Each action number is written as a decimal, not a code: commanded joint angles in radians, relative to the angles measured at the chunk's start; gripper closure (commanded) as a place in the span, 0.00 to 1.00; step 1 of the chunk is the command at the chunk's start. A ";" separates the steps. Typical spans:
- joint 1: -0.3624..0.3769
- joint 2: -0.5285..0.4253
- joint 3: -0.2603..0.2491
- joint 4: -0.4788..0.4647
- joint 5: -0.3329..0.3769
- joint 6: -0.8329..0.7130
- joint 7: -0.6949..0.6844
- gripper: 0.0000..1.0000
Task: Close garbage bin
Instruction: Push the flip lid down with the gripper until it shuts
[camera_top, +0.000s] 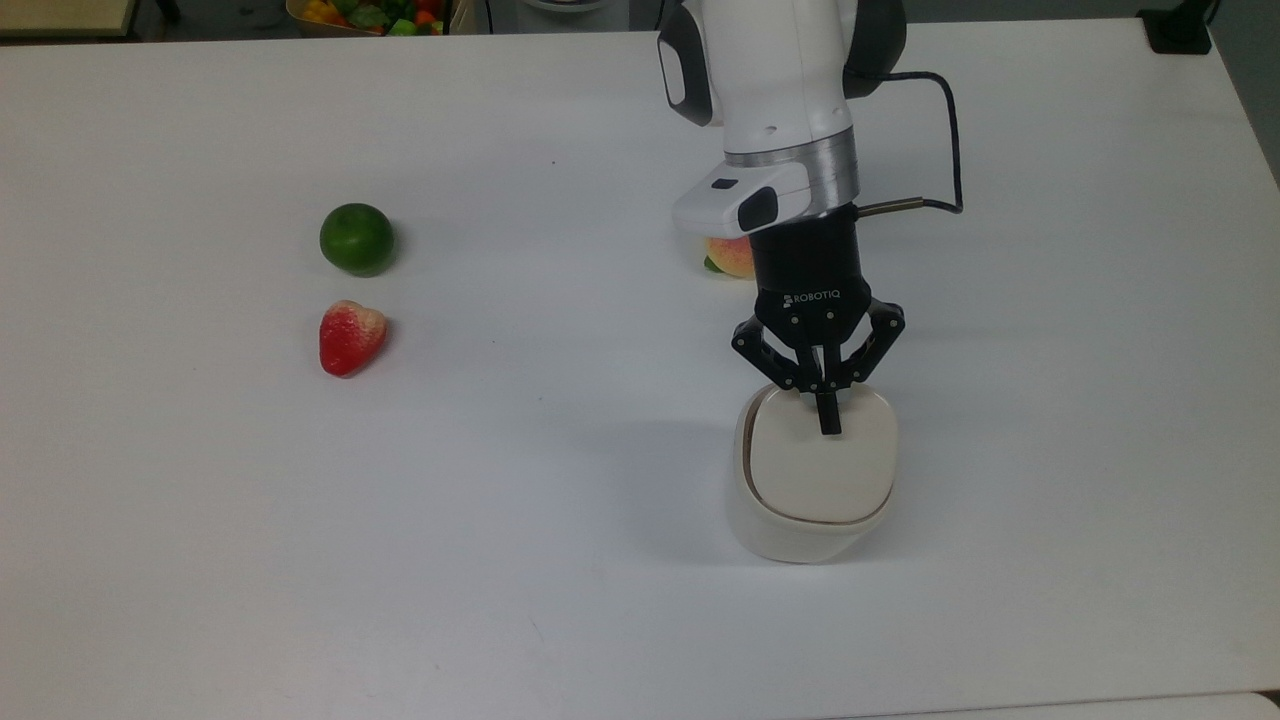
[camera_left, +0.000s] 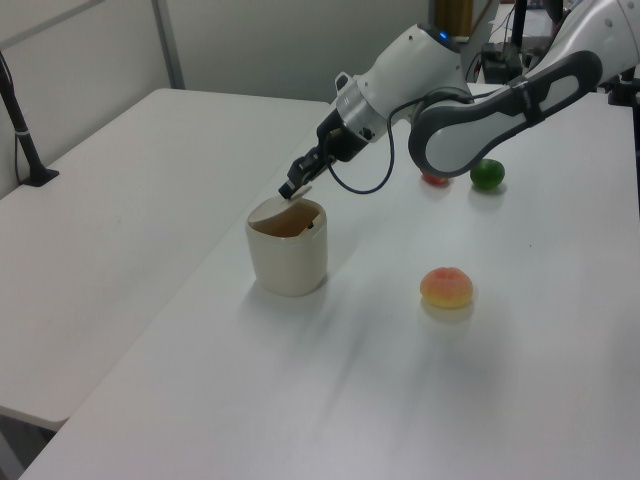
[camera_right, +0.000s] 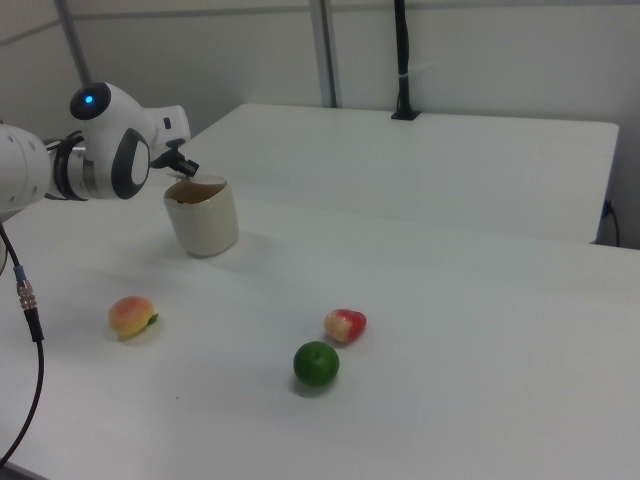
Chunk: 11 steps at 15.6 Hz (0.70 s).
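garbage bin (camera_top: 808, 490) sits near the desk's (camera_top: 200, 550) front edge in the top view, lid almost flat, with the gripper (camera_top: 825, 425), fingers together, pressing its rear edge; next comes a gentle final push down.

On the white table (camera_top: 200, 560): one cream garbage bin (camera_top: 808, 480) at lower right of the top view, one green lime (camera_top: 356, 239) and one red strawberry (camera_top: 350, 336) at left of centre, one peach (camera_top: 731, 255) just above centre and partly under the arm. Also one robot arm (camera_top: 775, 90) with one gripper (camera_top: 826, 424), entering from the top edge, and one black cable (camera_top: 945, 130) beside it. Three fruits in all, again countable in the right view: peach (camera_right: 132, 316) at lower left, strawberry (camera_right: 345, 324) and lime (camera_right: 316, 364) near centre.
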<state>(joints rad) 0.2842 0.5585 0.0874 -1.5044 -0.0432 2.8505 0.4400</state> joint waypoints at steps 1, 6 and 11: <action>0.000 -0.046 0.015 -0.065 -0.023 -0.023 0.008 1.00; 0.001 -0.043 0.017 -0.086 -0.026 -0.025 -0.009 1.00; 0.001 -0.026 0.015 -0.100 -0.029 -0.025 -0.015 1.00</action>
<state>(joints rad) 0.2848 0.5574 0.1040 -1.5598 -0.0500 2.8504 0.4337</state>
